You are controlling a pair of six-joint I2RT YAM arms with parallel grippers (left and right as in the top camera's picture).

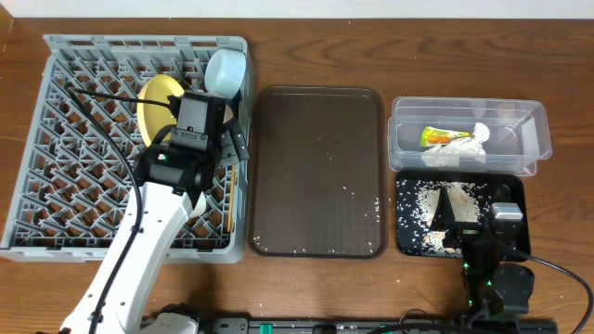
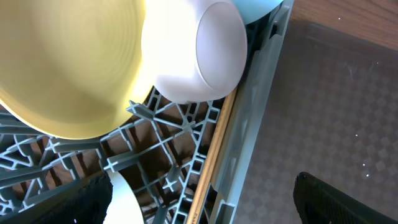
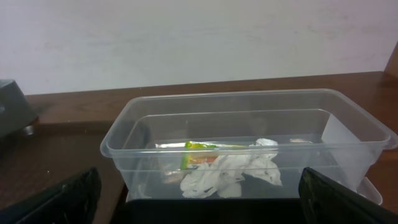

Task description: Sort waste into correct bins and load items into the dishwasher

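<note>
The grey dishwasher rack holds the yellow plate and the light-blue cup at its far right. My left gripper hangs open over the rack's right edge, nothing between its fingers. Below it are the plate, a white cup on its side and chopsticks along the rack wall. My right gripper stands open over the black tray with rice crumbs. The clear tub ahead holds the tissue and wrapper.
A dark brown serving tray with a few scattered crumbs lies between the rack and the bins. A curved white rim shows in the rack by my left finger. The clear tub sits just behind the black tray.
</note>
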